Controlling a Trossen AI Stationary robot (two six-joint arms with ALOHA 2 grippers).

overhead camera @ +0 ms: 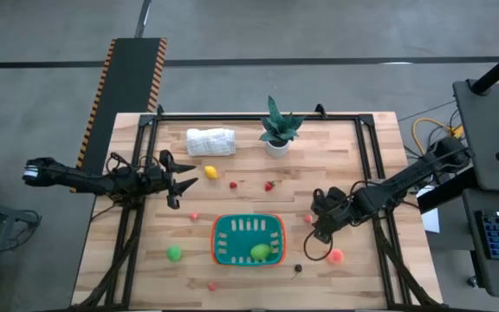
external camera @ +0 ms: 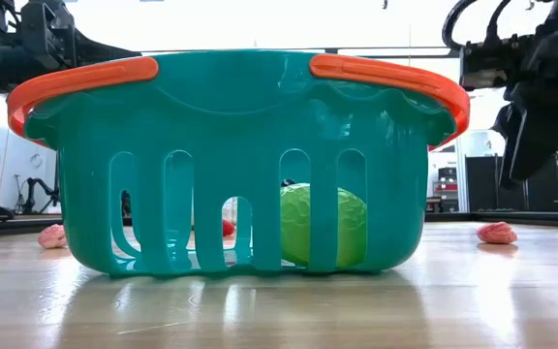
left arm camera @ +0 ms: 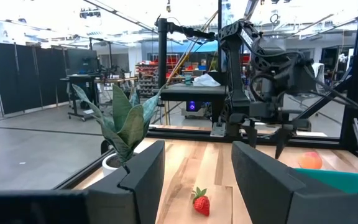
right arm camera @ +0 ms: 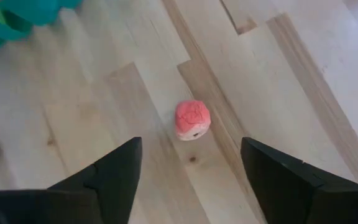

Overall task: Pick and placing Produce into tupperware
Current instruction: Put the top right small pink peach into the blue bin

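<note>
The teal tupperware (overhead camera: 223, 232) with an orange-red rim stands at the table's near middle, with a green piece (overhead camera: 260, 252) lying in it. My right gripper (overhead camera: 315, 226) is open just right of it, held above a small pink-red piece (right arm camera: 192, 119) that lies on the table between and beyond the fingers. My left gripper (overhead camera: 184, 185) is open and empty above the table's left part, level with the table and pointing right. A strawberry (left arm camera: 201, 202) lies on the table ahead of it.
Loose on the table lie a yellow piece (overhead camera: 210, 172), a green one (overhead camera: 174, 253), an orange-pink one (overhead camera: 335, 256), a dark one (overhead camera: 298, 268) and small red ones (overhead camera: 233, 184). A potted plant (overhead camera: 277, 130) and a rolled white cloth (overhead camera: 210, 141) stand at the far edge.
</note>
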